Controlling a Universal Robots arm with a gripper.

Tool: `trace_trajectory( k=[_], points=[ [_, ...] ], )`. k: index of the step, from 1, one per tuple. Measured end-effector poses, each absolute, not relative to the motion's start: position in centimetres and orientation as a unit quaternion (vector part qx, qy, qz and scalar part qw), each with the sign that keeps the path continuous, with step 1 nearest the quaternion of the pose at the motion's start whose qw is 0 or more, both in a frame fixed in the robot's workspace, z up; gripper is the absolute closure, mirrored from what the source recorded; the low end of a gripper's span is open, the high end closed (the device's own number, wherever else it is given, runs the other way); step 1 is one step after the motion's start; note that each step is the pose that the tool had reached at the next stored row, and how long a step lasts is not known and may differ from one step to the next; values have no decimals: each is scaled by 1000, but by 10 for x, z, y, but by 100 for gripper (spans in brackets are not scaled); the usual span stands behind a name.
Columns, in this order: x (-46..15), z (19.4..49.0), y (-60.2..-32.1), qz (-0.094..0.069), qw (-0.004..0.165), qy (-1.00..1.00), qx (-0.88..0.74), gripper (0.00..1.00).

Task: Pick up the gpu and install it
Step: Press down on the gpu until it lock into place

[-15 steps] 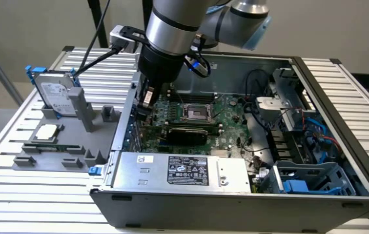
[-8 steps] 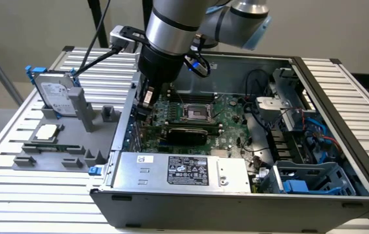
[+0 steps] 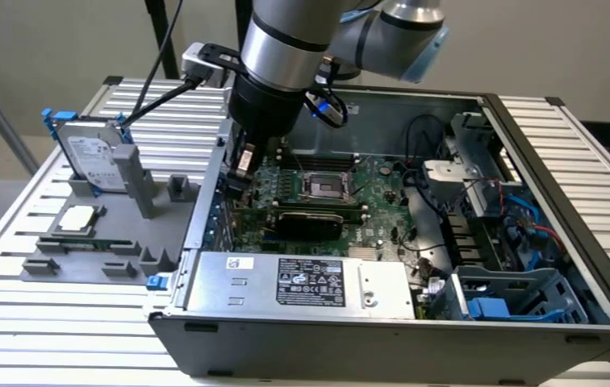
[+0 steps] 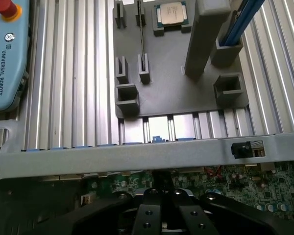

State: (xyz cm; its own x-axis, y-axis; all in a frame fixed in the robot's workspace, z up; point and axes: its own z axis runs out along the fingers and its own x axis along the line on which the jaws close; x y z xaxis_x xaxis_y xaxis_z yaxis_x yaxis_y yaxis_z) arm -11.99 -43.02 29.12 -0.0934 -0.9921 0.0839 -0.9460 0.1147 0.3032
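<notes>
The gpu (image 3: 307,220), a flat black card with a dark green edge, sits low across the motherboard (image 3: 381,189) inside the open computer case (image 3: 563,242). My gripper (image 3: 238,179) hangs inside the case close to its wall on the exterior view's left, a little to that side of the card's end and apart from it. In the wrist view the gripper (image 4: 161,185) is shut above the green board, its black fingers (image 4: 149,208) pressed together, and I see nothing held between them.
Outside the case, a grey fixture tray (image 3: 111,242) carries a silver hard drive in a blue frame (image 3: 95,153), a processor chip (image 4: 170,12) and a thin memory stick (image 4: 141,34). The power supply (image 3: 305,282) fills the left half of the case's near edge in the exterior view. A teach pendant (image 4: 7,54) lies on the slatted table.
</notes>
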Motion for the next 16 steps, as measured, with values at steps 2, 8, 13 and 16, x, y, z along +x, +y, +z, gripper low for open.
trace_trajectory(
  k=[2,8,13,16],
  points=[
    [-116,294,-430,-86,134,-734,660,89],
    [-101,302,-430,-85,135,-734,660,89],
    [-97,302,-430,-71,121,-731,667,89],
    [-97,302,-430,-53,102,-729,675,89]
  ],
)
